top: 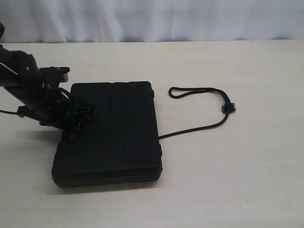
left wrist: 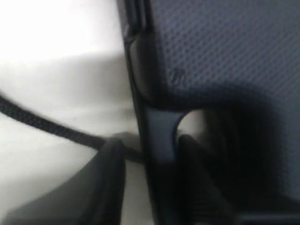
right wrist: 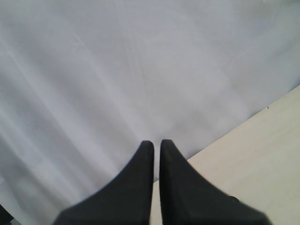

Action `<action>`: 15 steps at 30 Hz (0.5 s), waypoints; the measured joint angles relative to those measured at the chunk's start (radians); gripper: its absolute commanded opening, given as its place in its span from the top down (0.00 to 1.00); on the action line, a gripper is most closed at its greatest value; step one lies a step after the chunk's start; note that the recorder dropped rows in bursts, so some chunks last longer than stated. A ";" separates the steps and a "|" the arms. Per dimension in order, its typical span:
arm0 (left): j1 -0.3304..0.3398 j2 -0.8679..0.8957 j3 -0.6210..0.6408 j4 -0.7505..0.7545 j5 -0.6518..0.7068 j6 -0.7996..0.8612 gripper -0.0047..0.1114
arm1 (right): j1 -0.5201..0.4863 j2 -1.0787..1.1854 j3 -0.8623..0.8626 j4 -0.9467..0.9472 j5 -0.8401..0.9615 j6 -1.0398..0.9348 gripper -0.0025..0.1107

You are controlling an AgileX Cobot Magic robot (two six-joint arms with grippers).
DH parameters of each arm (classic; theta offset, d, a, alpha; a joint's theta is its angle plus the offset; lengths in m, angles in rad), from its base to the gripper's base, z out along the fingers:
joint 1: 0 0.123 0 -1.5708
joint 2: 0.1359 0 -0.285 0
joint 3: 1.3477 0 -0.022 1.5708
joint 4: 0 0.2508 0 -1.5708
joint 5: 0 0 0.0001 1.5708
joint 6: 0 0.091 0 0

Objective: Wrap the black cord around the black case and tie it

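Note:
The black case (top: 114, 133) lies flat on the table. The black cord (top: 199, 126) comes out from under its right edge, curves to a frayed knot (top: 228, 108) and ends in a narrow loop (top: 190, 90). My left gripper (top: 78, 116) is at the case's left edge. In the left wrist view it (left wrist: 150, 143) straddles the case's handle bar (left wrist: 159, 136), one finger in the slot and one outside. A strip of table shows between the outer finger (left wrist: 110, 159) and the bar. A stretch of cord (left wrist: 42, 123) runs up to that outer finger. My right gripper (right wrist: 156, 143) is shut on nothing and faces the curtain.
The pale wooden table (top: 228, 180) extends around the case. A white curtain (top: 166, 19) hangs behind its far edge. The right arm does not show in the exterior view.

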 measured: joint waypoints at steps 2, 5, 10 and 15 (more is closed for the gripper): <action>-0.005 0.000 -0.021 -0.006 0.000 0.000 0.96 | 0.000 0.000 0.000 0.000 0.009 -0.002 0.94; -0.006 0.006 -0.065 -0.011 0.008 -0.003 0.96 | 0.000 0.000 0.000 0.000 0.033 -0.029 0.94; -0.006 0.010 -0.144 -0.016 0.104 0.007 0.96 | 0.000 0.000 0.000 -0.003 0.085 -0.059 0.94; -0.006 0.012 -0.252 -0.016 0.214 0.015 0.96 | 0.000 0.000 -0.080 0.000 0.215 -0.147 0.94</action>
